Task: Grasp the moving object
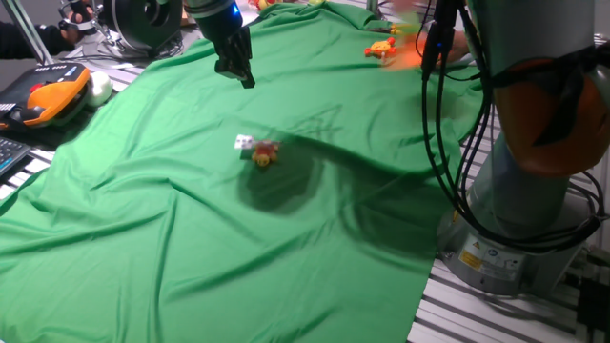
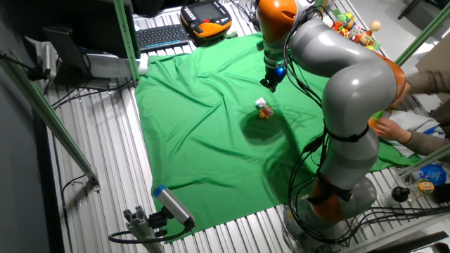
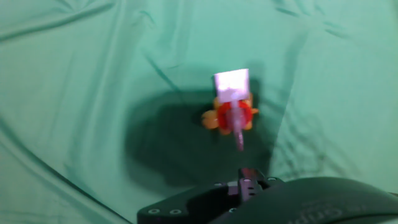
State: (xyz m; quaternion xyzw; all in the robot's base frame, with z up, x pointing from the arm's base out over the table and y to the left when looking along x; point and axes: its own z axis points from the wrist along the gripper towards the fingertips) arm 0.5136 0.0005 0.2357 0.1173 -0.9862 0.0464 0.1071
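Observation:
The moving object (image 1: 257,150) is a tiny toy with a whitish block and red and yellow-orange bits, lying on the green cloth (image 1: 172,238) near its middle. It also shows in the other fixed view (image 2: 264,109) and in the hand view (image 3: 231,102), where it sits right of centre. My gripper (image 1: 236,74) hangs above the cloth, up and to the left of the toy and clear of it. Its dark fingers are shut and hold nothing. It also shows in the other fixed view (image 2: 271,83). The fingertips show at the bottom of the hand view.
Orange-red toys (image 1: 381,48) lie at the cloth's far edge beside a person's blurred hand (image 1: 424,43). An orange teach pendant (image 1: 43,100) and a keyboard (image 2: 162,35) lie beyond the cloth. The robot's base (image 1: 534,210) and its cables stand at the right.

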